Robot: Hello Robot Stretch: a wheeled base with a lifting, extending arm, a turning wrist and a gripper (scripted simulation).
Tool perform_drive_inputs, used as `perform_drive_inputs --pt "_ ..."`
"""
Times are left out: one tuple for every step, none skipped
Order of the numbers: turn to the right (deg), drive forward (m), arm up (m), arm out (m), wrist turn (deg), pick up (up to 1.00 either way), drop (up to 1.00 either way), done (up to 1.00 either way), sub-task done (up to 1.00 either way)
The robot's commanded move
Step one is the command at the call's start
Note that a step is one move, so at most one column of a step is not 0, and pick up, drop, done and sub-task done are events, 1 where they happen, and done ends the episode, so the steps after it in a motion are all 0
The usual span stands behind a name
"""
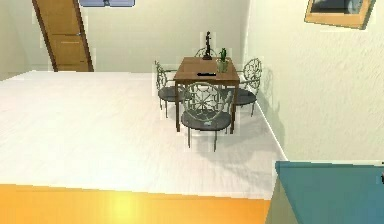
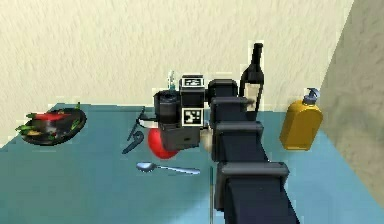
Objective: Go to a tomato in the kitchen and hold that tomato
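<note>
red tomato (image 2: pixel 163 146) shows right at the gripper (image 2: pixel 167 122), down by the teal counter (image 2: pixel 60 180), probably light, smooth, soft-skinned and bruisable, so take it gently across its round middle; can't tell finger state or if anything's held.

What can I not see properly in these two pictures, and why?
- Arm side view: the gripper covers part of the red tomato on the countertop; whether it holds it cannot be told.
- Arm side view: the arm hides the dark bottle low down.
- Arm side view: what lies in the bowl is too small to name.
- Forward view: the top edge cuts off the framed picture; things on the dining table are too small.
</note>
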Motion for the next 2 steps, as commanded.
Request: perform_drive_inputs --pt "0.0 0.0 -0.1 0.0 0.0 0.0 0.0 0.0 0.0" --pt "0.0 0.0 0.0 0.0 0.0 1.0 0.0 0.0 0.0"
